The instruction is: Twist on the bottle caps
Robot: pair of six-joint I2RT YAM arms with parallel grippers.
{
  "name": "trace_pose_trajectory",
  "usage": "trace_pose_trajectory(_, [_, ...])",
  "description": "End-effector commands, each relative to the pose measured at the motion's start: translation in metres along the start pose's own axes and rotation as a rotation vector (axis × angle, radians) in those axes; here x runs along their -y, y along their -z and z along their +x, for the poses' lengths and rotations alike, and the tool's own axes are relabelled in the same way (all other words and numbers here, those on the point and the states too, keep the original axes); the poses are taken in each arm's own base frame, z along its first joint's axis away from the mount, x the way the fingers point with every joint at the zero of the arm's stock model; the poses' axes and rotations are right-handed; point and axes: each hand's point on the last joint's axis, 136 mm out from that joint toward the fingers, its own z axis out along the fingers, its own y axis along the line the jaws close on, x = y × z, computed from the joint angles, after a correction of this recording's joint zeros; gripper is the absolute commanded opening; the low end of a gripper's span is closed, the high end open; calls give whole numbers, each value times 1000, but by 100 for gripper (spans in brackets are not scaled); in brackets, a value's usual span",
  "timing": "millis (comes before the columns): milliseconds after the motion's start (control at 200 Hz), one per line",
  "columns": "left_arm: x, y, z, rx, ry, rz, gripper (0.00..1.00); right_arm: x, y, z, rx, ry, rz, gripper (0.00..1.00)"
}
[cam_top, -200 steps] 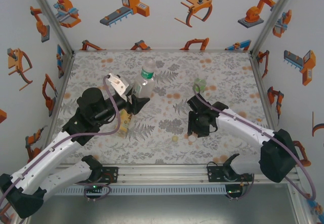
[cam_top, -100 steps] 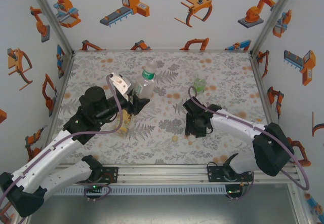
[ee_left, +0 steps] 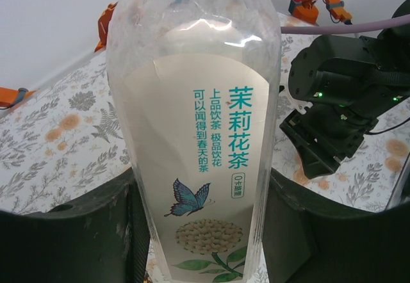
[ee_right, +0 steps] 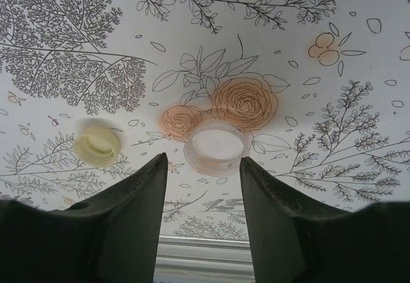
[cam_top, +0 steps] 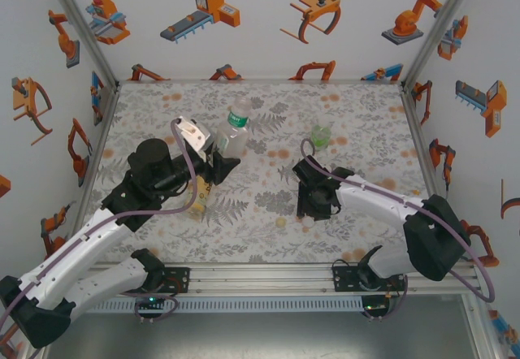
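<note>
We see bright, even white light in all three views, leaving only faint, soft shadows on the bench (cam_top: pixel 366 115). White glare streaks the clear bottle (ee_left: pixel 198 136) close to the left wrist camera; its label is sharp, the background softer. The right wrist view bends slightly toward its edges.
</note>
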Motion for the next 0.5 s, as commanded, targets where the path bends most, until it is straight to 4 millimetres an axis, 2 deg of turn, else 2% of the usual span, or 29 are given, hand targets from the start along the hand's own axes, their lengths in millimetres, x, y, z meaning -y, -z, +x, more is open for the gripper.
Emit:
trace_pose_trajectory(0, [-4,7,-22,60,6,-25,0,12,-4,9,-23,9,63,49])
trace_pose_trajectory(496, [-6,10,-22,69,24,-38,0,10,-11,13,-31,11,55,49])
